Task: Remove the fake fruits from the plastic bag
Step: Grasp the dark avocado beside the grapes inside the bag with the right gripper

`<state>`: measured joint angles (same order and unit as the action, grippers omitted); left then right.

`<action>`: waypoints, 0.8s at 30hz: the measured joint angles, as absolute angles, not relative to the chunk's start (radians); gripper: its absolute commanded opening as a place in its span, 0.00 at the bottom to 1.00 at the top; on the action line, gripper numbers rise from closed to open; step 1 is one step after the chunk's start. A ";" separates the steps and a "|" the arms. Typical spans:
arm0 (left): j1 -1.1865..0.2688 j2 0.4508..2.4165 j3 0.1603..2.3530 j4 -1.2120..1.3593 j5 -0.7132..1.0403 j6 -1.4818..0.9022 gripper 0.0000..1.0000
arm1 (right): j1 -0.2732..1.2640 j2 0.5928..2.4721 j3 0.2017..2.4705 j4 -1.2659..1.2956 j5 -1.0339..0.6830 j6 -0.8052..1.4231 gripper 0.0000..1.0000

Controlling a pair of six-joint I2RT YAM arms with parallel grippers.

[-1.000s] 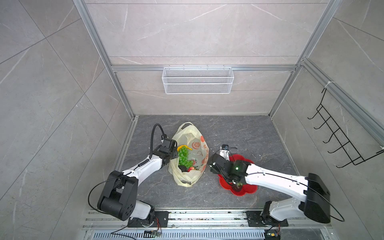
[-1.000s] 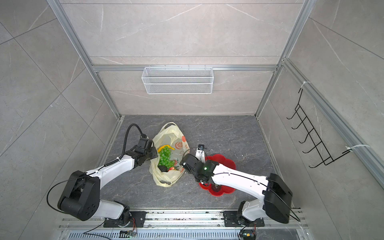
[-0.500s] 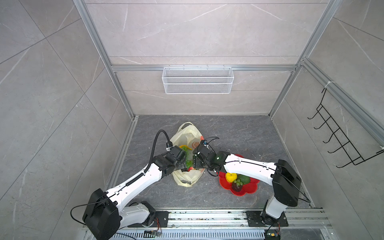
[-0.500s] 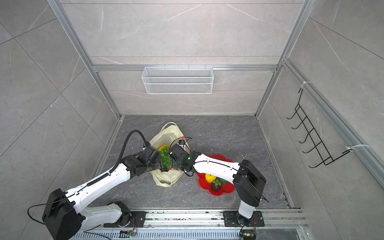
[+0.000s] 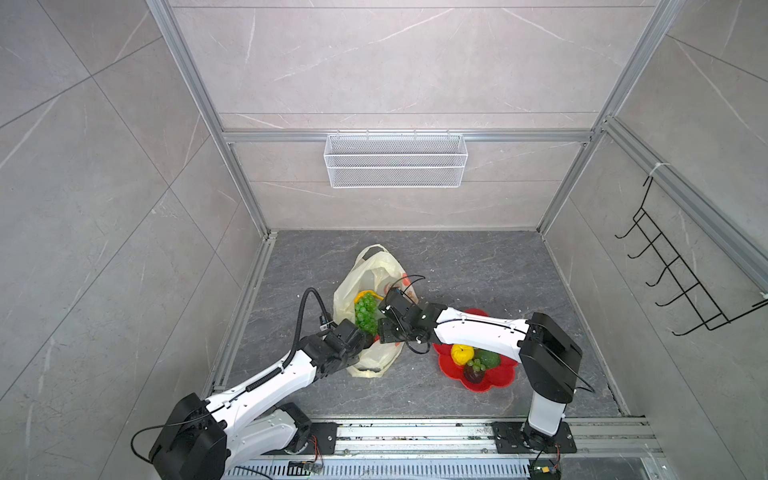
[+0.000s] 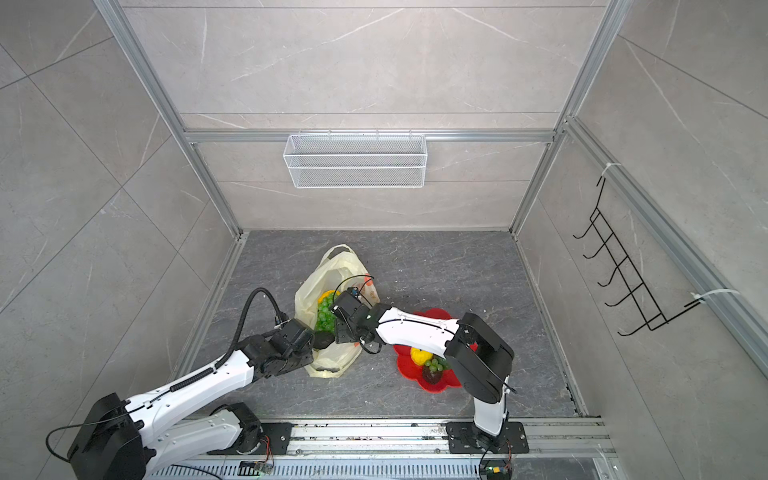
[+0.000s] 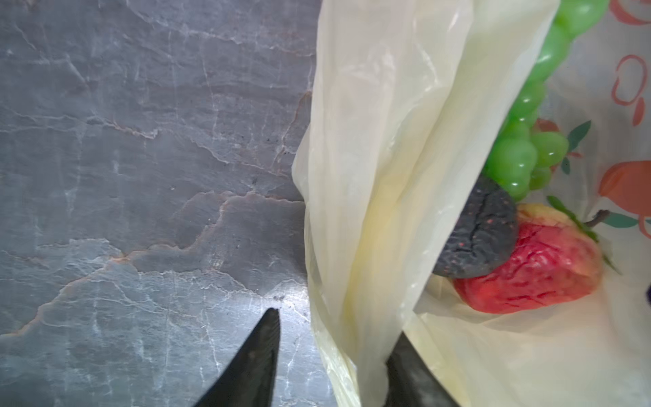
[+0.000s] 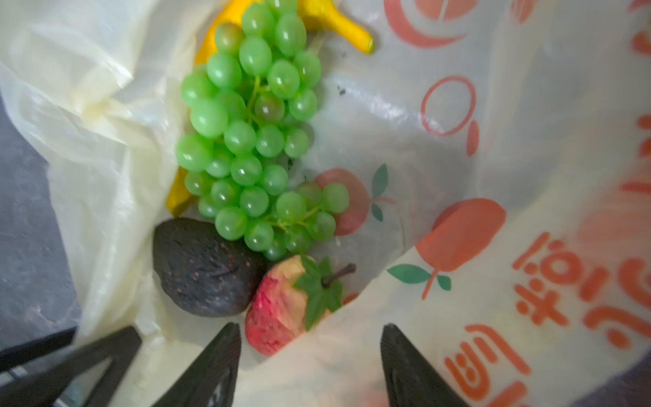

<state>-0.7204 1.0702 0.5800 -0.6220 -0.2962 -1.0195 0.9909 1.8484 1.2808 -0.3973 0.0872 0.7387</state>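
While the plastic bag is lying open on the grey counter, several fake fruits are sitting inside it. A green grape bunch is resting over a yellow banana. A dark brown piece and a red strawberry are touching beside the grapes. The right hand is hovering over the strawberry, fingers spread and holding nothing. The left hand is straddling the bag's edge, fingers parted, not pinching it. Near the bag, a red plate is carrying a yellow bell pepper and other fruits.

Grey tiled walls with a wire basket enclose dark stone floor.
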 measured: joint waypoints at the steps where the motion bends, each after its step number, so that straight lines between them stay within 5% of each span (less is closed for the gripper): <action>1: -0.720 1.068 0.571 -0.614 -0.291 -1.024 0.36 | 0.995 1.848 1.271 -0.397 0.084 0.738 0.64; 24: -0.720 1.119 0.462 -0.410 -0.263 -1.051 0.30 | 1.050 1.861 1.335 -0.441 0.111 0.704 0.61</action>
